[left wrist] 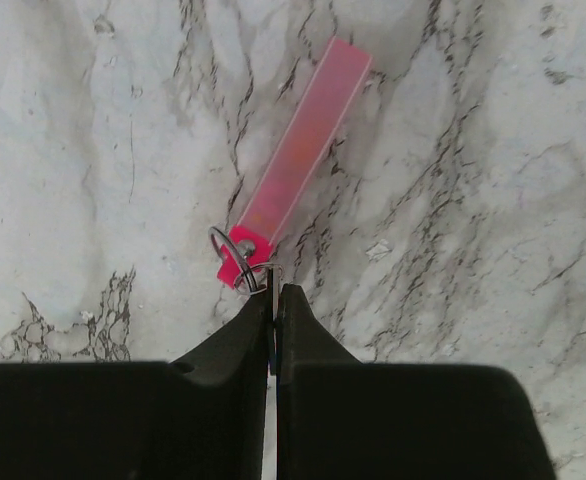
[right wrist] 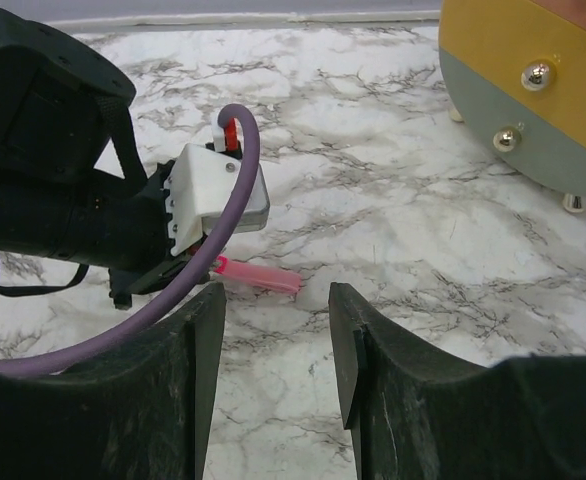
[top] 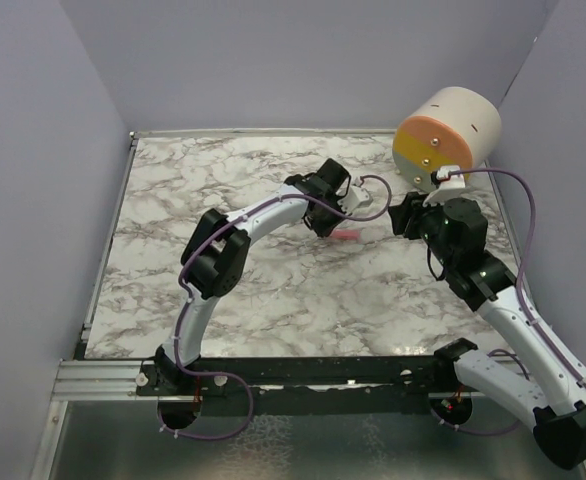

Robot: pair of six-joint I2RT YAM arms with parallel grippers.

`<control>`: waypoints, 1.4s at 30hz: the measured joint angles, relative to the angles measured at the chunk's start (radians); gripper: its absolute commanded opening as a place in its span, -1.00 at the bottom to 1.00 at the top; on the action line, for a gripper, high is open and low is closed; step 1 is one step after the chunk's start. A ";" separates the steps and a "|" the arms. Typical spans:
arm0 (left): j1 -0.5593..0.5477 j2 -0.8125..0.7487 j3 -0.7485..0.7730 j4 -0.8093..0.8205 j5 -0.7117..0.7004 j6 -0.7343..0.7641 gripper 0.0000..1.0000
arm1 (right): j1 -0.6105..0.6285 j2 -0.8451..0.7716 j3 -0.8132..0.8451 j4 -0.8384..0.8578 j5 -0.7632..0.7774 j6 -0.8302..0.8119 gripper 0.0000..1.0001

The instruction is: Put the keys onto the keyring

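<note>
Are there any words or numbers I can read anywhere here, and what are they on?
None can be read in any view. The pink keyring strip is plain, the round yellow-and-grey box shows only shiny knobs, and the left arm and right arm show no readable label.

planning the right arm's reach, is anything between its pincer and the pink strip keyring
Nothing lies between the open right pincer and the free end of the slim pink strip keyring. The shut left pincer and its purple cable crowd the ring end.
</note>
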 measured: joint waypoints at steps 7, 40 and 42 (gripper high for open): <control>0.060 -0.010 -0.086 0.000 -0.074 -0.008 -0.66 | 0.000 0.013 0.000 0.006 -0.007 0.000 -0.09; 0.146 -0.974 -1.024 0.782 -0.369 -0.545 0.98 | 0.000 -0.037 -0.185 0.094 -0.003 0.144 0.74; 0.146 -1.035 -1.078 0.809 -0.373 -0.568 0.98 | 0.000 -0.071 -0.229 0.108 0.043 0.209 0.76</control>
